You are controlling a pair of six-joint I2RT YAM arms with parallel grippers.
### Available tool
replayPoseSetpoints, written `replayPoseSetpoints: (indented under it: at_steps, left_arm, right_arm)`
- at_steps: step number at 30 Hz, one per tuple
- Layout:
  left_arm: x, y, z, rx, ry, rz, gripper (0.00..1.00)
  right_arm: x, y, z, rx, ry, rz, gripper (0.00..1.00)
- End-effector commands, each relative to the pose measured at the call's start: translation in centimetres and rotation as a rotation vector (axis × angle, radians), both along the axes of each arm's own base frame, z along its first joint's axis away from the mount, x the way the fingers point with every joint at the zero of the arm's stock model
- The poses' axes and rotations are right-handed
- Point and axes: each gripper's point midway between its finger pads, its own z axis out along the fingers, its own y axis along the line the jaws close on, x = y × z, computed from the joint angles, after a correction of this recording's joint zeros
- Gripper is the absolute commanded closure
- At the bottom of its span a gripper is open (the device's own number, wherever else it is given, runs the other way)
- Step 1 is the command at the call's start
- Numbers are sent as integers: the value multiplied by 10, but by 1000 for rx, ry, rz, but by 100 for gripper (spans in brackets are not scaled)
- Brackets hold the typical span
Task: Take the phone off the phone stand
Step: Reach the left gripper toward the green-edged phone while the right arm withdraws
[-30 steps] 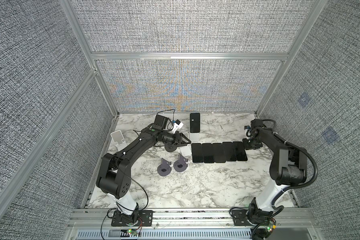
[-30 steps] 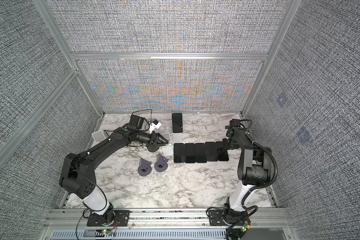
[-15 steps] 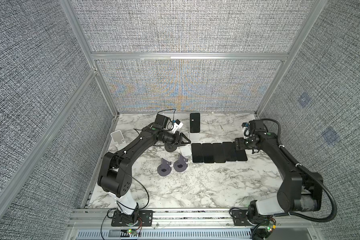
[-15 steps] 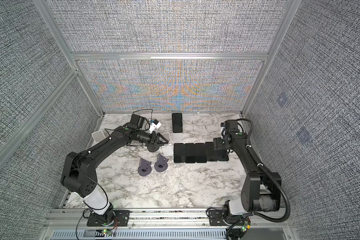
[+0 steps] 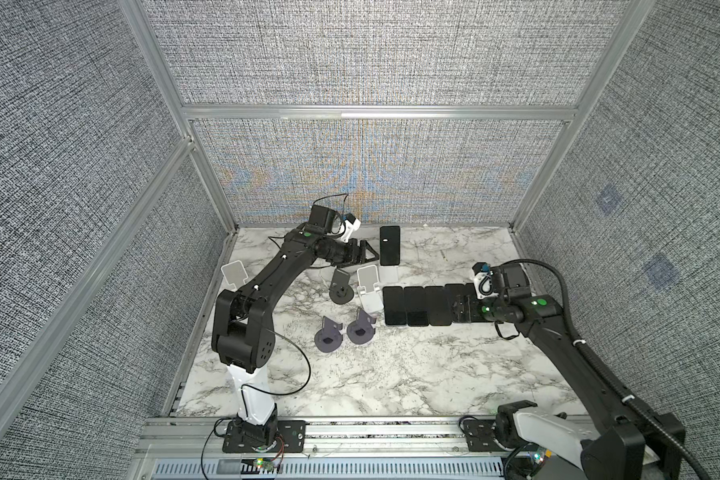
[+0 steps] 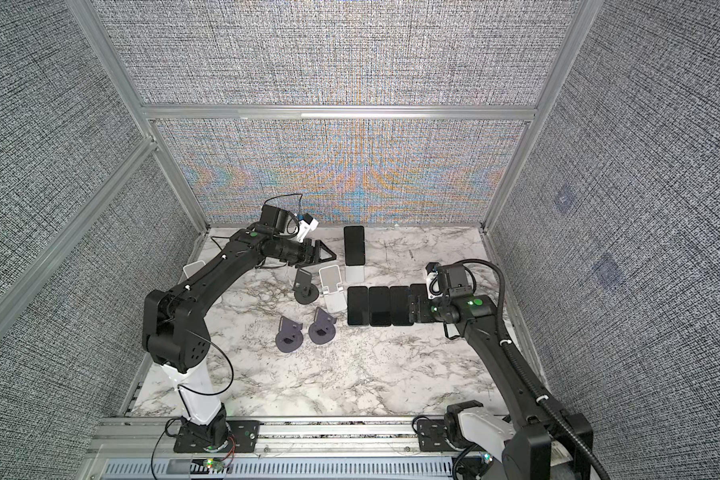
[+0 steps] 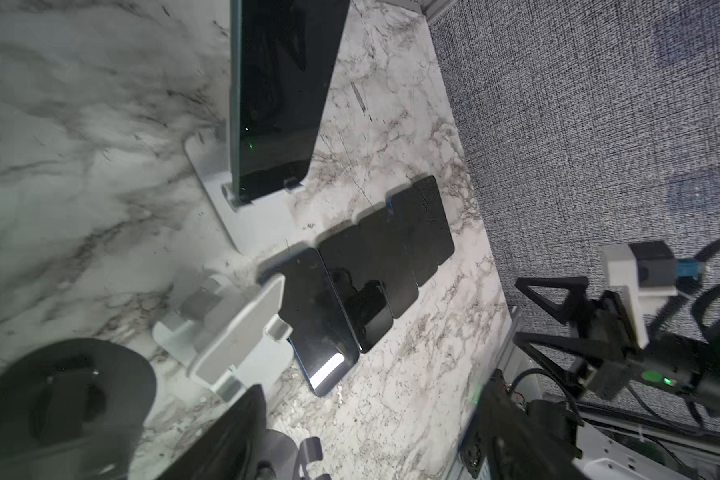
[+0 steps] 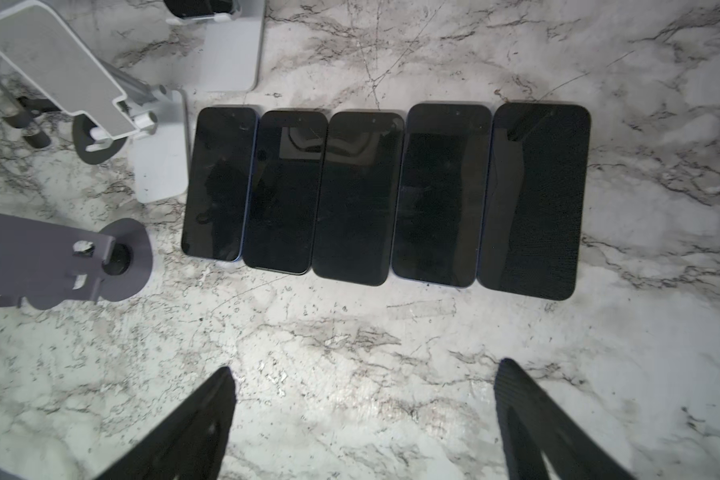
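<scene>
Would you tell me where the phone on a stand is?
In both top views the propped phone sits on a white stand near the back wall, behind the row of flat phones, beside the left gripper.

From its base at 7 o'clock the left arm [image 5: 267, 282] stretches toward 12, wrist level, and the left gripper [image 5: 370, 254] points to 3 o'clock, jaws apart and empty. The right arm [image 5: 574, 353] rises from 5 o'clock and bends toward 9. The right gripper [image 5: 460, 309] points that way too, its fingers [image 8: 200, 424] spread wide and holding nothing.
</scene>
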Motion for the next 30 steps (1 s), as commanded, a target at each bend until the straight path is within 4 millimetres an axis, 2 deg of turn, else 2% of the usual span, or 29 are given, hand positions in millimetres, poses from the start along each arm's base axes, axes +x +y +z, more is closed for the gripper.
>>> replayPoseSetpoints:
  at_steps: [1,5,6,12,19,30]
  left_arm:
    - [26,0,6,37,-148,6,14]
    - [53,-6,18,6,-250,-4,11]
    - [60,-9,11,8,-256,-14,11]
    - [82,-29,10,-51,-351,-116,10]
    - [107,-40,-5,-156,-377,-122,12]
    - [138,-48,-15,-258,-391,-117,18]
  right_arm:
    - [-20,14,2,74,61,64,13]
    - [-35,29,10,153,61,138,13]
    - [-39,32,11,174,61,149,14]
    - [-56,47,21,273,69,203,19]
    - [-74,44,25,268,88,214,22]
    - [-82,41,19,273,95,190,25]
